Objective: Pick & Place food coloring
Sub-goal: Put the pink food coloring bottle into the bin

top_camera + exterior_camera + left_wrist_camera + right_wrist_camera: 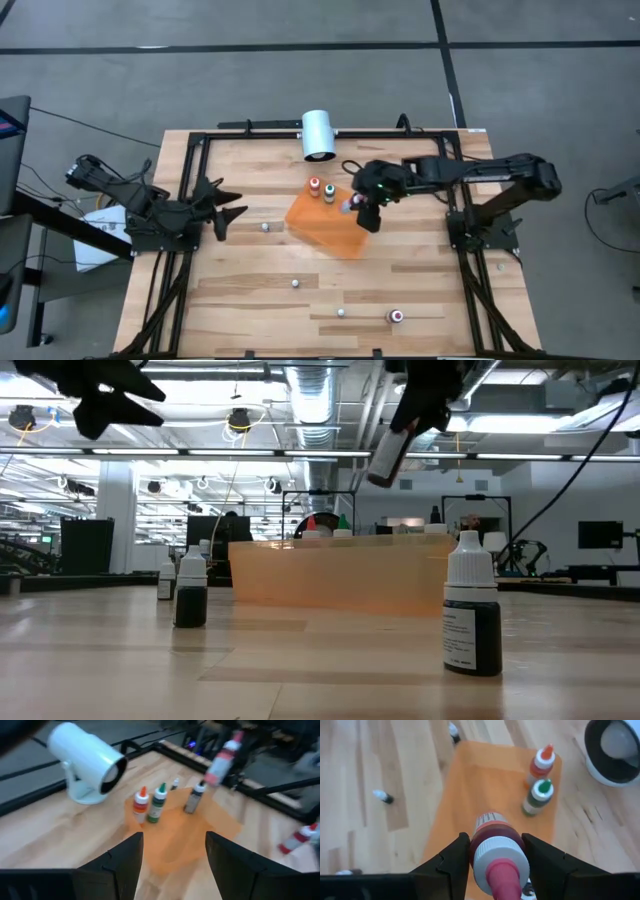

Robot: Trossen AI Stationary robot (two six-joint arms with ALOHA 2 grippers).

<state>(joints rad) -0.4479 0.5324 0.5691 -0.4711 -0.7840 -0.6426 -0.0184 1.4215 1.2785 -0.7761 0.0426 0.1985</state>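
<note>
The orange sheet (325,228) lies mid-table. A red-topped bottle (314,187) and a green-topped bottle (329,191) stand upright on its far edge, and a dark-topped bottle (194,798) stands on it closer to the right arm. My right gripper (362,212) is above the sheet's right part, shut on a pink-topped bottle (496,857). My left gripper (226,210) is open and empty, left of the sheet; its fingers show spread in its wrist view (174,855). My right gripper pinches the pink-topped bottle between its two fingers, on the sides of the body just below the cap (479,836). The bottle lies along the fingers, cap toward the wrist. It hangs tilted, base down (384,464), lifted clear above the orange sheet.
A large white cylinder (318,135) lies at the table's far edge behind the sheet. Loose small bottles stand on the wood: one left of the sheet (265,227), others nearer the front (296,284), (341,313), (396,316). A black frame (190,150) borders the table.
</note>
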